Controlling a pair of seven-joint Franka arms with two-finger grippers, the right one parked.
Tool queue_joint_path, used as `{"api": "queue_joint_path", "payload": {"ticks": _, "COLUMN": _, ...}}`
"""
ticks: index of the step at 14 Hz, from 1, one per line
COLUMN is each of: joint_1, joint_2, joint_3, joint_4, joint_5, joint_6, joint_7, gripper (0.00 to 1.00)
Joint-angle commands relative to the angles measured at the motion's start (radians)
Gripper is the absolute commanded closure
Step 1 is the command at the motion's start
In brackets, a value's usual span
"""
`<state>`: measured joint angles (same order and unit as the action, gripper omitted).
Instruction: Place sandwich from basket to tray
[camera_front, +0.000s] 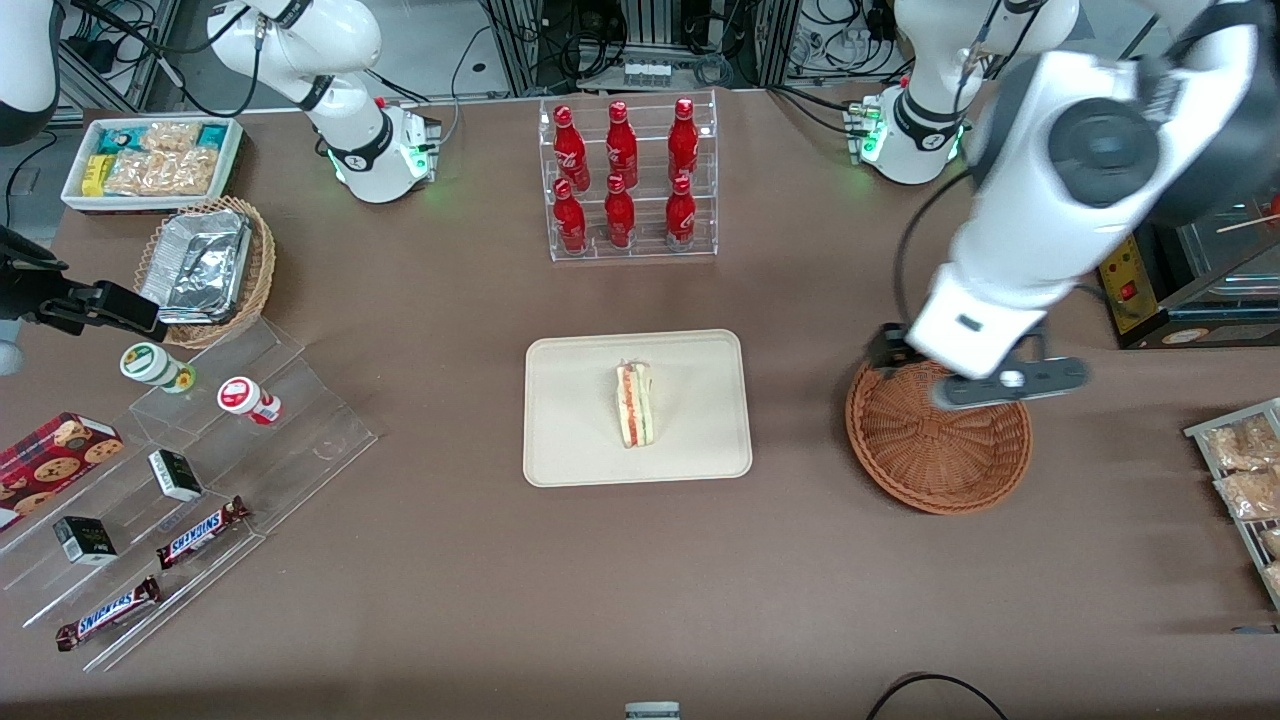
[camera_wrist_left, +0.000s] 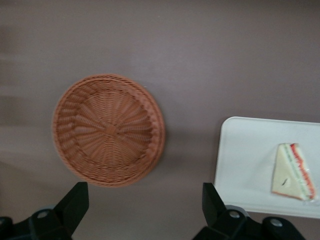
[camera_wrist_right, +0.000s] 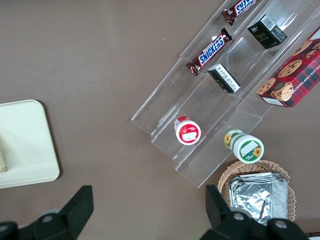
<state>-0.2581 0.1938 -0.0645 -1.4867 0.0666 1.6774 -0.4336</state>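
The sandwich (camera_front: 633, 404) (camera_wrist_left: 294, 171), a pale wedge with red and green filling, lies on the cream tray (camera_front: 570, 440) (camera_wrist_left: 245, 150) in the middle of the table. The round reddish-brown wicker basket (camera_front: 935, 450) (camera_wrist_left: 107, 130) stands beside the tray toward the working arm's end and holds nothing. My left gripper (camera_front: 975, 368) (camera_wrist_left: 144, 192) hangs high above the basket's rim, on the side farther from the front camera. It is open wide, and only bare table shows between its black fingers (camera_wrist_left: 75, 200).
A clear rack of red bottles (camera_front: 628, 180) stands farther from the front camera than the tray. Toward the parked arm's end are a stepped acrylic stand (camera_front: 300, 440) with snacks, a tan basket of foil containers (camera_front: 205, 265) and a white snack box (camera_front: 150, 160). A rack of snack packets (camera_front: 1245, 480) sits at the working arm's end.
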Motion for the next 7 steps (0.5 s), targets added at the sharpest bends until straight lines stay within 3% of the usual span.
{"api": "queue_joint_path", "payload": {"ticks": 1, "joint_1": 0.088, "joint_2": -0.102, "joint_3": -0.011, "joint_4": -0.111, "joint_5": -0.036, "joint_6": 0.001, "joint_7": 0.131, "gripper": 0.00}}
{"api": "queue_joint_path", "payload": {"ticks": 7, "joint_1": 0.247, "joint_2": -0.181, "joint_3": -0.011, "joint_4": -0.199, "joint_5": -0.080, "joint_6": 0.004, "joint_7": 0.323, "gripper": 0.00}}
